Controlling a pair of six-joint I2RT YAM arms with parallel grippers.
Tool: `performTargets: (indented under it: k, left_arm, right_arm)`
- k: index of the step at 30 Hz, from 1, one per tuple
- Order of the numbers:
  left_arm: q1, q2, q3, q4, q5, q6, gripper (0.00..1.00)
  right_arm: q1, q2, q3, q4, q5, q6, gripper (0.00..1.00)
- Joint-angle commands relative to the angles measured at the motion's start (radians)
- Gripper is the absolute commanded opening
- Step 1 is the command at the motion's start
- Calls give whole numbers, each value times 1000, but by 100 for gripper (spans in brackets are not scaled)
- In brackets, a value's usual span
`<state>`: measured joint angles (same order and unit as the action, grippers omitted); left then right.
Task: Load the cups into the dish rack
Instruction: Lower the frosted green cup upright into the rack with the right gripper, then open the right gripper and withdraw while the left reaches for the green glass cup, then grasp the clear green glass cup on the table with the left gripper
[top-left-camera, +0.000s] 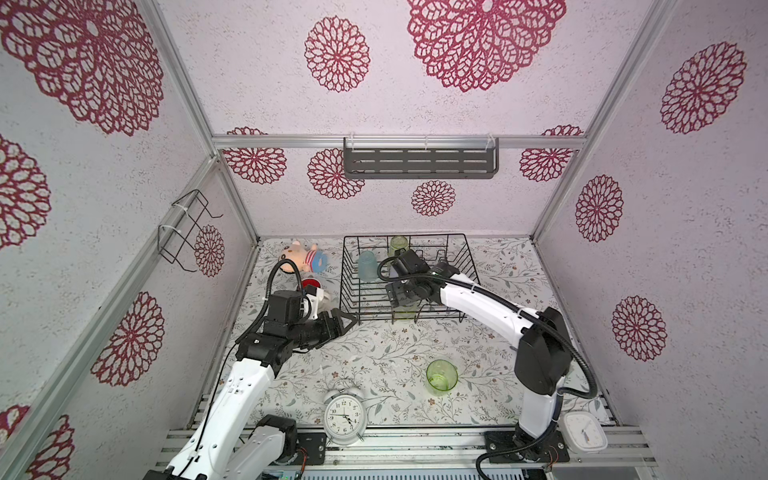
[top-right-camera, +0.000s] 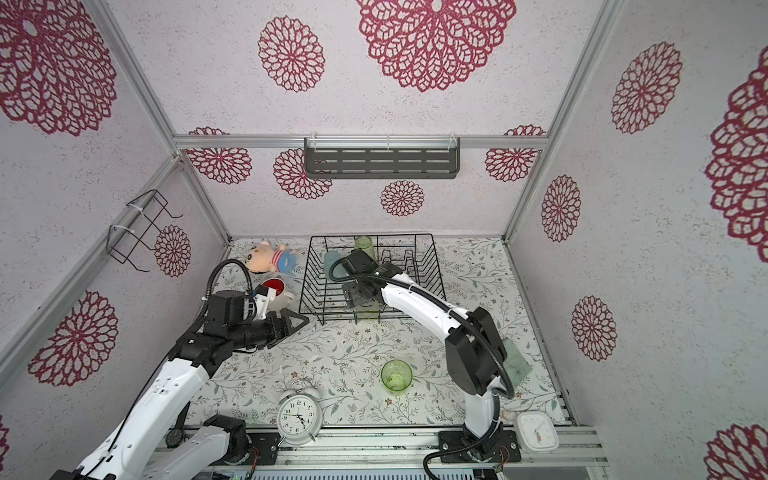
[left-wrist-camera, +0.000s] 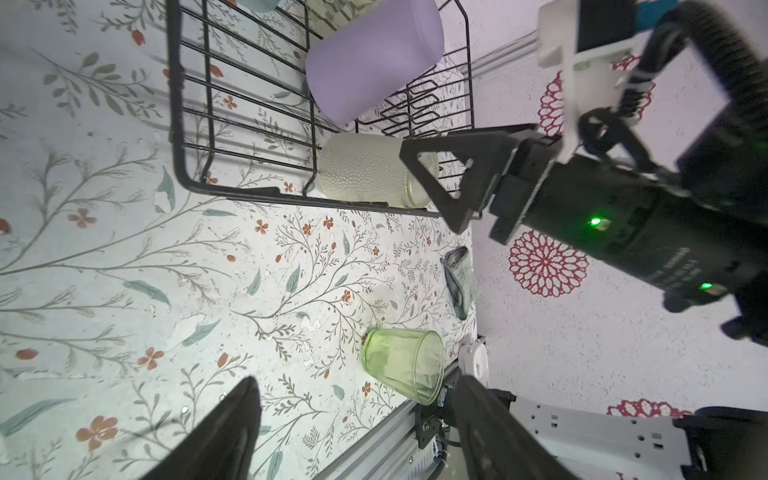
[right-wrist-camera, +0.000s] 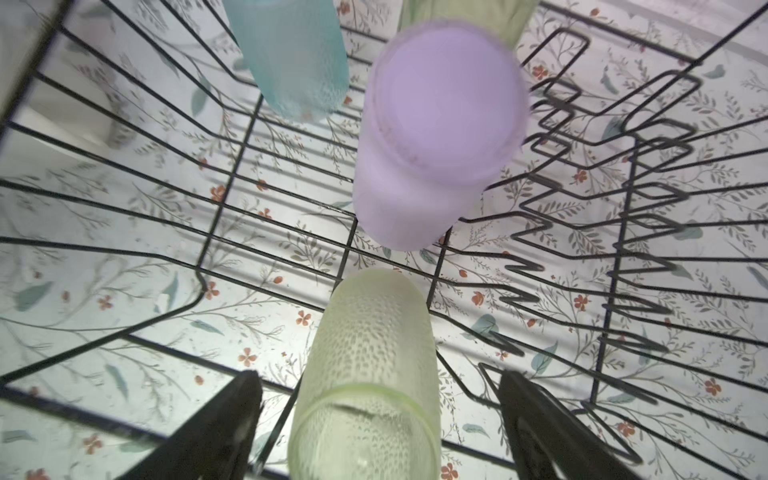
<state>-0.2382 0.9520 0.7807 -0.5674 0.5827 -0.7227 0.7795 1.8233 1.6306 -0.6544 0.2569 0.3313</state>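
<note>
Lilac tumbler (right-wrist-camera: 436, 137) stands matte, opaque in dish rack (left-wrist-camera: 173, 104).

Only the alarm clock (top-left-camera: 345, 417) bears anything legible: small hour numerals round its white dial

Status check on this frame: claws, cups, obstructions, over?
Left claw open, empty. Right claw open around pale green tumbler in rack. Bright green tumbler and mug not yet loaded. Nothing blocking.
</note>
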Motion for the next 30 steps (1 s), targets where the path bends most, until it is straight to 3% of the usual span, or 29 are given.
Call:
performTargets:
  k: [1, 8, 11, 16, 20, 22, 24, 30]
  left_arm:
    - [-63, 20, 52, -8, -55, 34, 77]
    - [-287, 127, 170, -86, -170, 71, 78]
    - [-398, 185, 227, -142, -214, 88, 79]
    - [-519, 278, 262, -155, -246, 96, 79]
    - [-573, 364, 288, -158, -252, 105, 79]
    - [-600, 402, 284, -139, -240, 97, 79]
    - [-630, 446, 273, -116, -213, 87, 79]
    - [-739, 562, 412, -195, -248, 79, 79]
  right_arm:
    - [-10, -135, -53, 64, 10, -11, 94]
    - [-83, -416, -302, 262, -16, -40, 99]
    - [-176, -579, -455, 383, -89, -22, 99]
    - [-412, -791, -626, 421, -88, 69, 99]
    - [-605, -830, -650, 356, -135, 99, 99]
    - [-690, -819, -649, 307, -155, 172, 99]
    - [-780, -802, -661, 290, -250, 234, 99]
    - [-833, -801, -712, 339, -303, 315, 99]
